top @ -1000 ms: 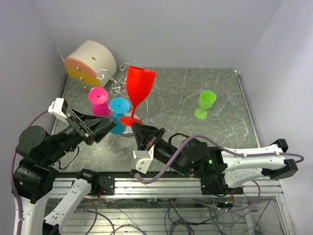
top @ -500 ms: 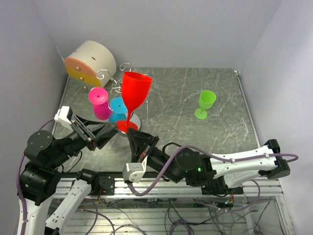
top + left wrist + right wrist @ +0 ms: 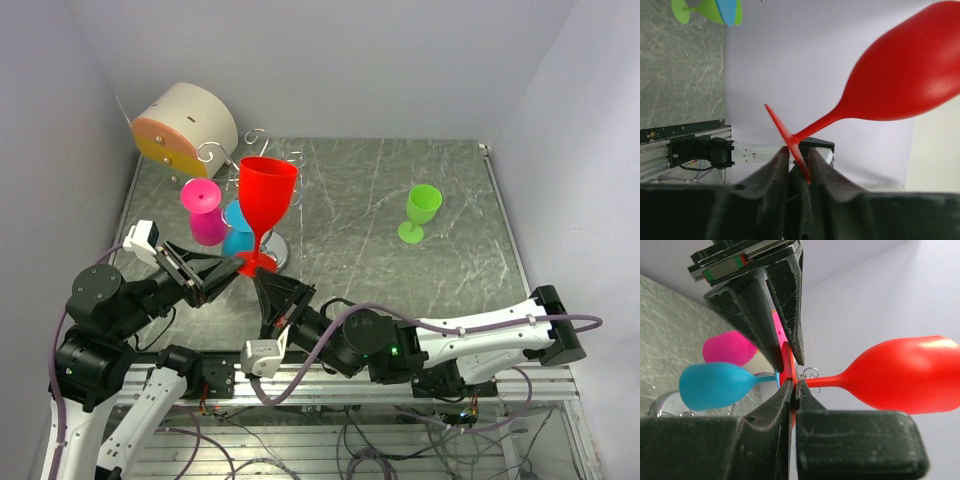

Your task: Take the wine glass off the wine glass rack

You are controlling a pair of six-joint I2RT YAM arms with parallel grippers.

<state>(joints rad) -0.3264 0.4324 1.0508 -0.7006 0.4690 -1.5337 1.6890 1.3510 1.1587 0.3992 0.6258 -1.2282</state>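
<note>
The red wine glass is held upright off the wine glass rack, a silver wire stand with curled hooks. My right gripper is shut on the rim of the glass's round foot from below; in its own view the gripper pinches that disc. My left gripper comes in from the left. Its jaws straddle the same foot, which lies slanted in the narrow gap between them. The red bowl fills the upper right of the left wrist view.
A pink glass and a blue glass hang on the rack just behind the red one. A beige cylinder with an orange face stands at the back left. A green glass stands on the marble table, right of centre.
My right gripper has carried the red glass left and toward the near edge, away from the rack. My left gripper's jaws have narrowed around the glass's foot.
</note>
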